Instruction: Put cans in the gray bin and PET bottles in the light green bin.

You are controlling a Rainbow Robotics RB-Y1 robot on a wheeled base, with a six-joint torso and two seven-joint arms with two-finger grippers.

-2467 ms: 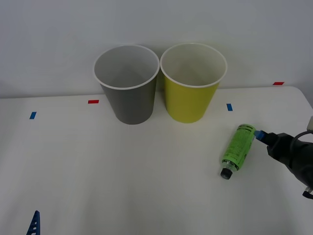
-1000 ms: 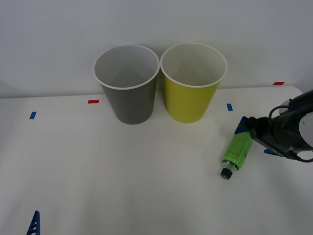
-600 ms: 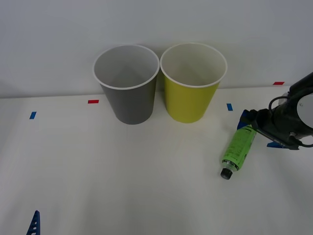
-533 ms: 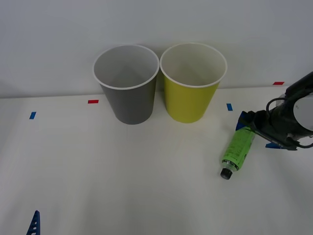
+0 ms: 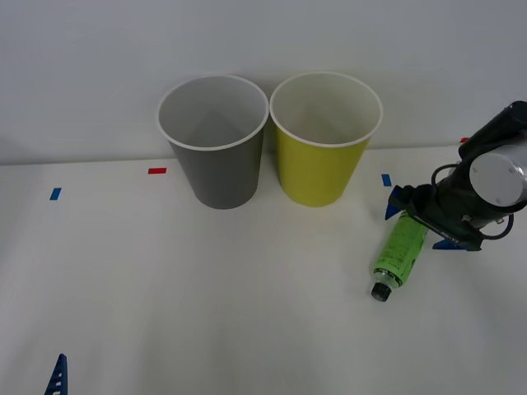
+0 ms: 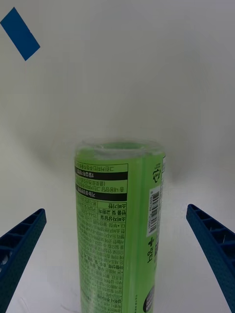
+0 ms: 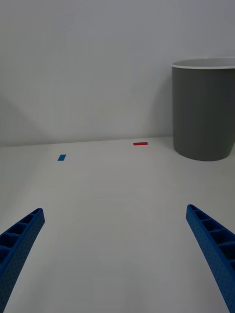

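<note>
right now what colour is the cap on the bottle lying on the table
Black. The cap of the green-labelled PET bottle shows best in the front view.

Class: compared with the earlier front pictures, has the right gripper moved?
Yes. The right gripper has come in from the table's right edge toward the light green bin, open over the PET bottle's base end.

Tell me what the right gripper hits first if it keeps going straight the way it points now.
Probably the PET bottle: it lies on the table between the open fingers of the right gripper, base end toward the wrist camera. Past it, only bare table and a blue tape mark.
</note>
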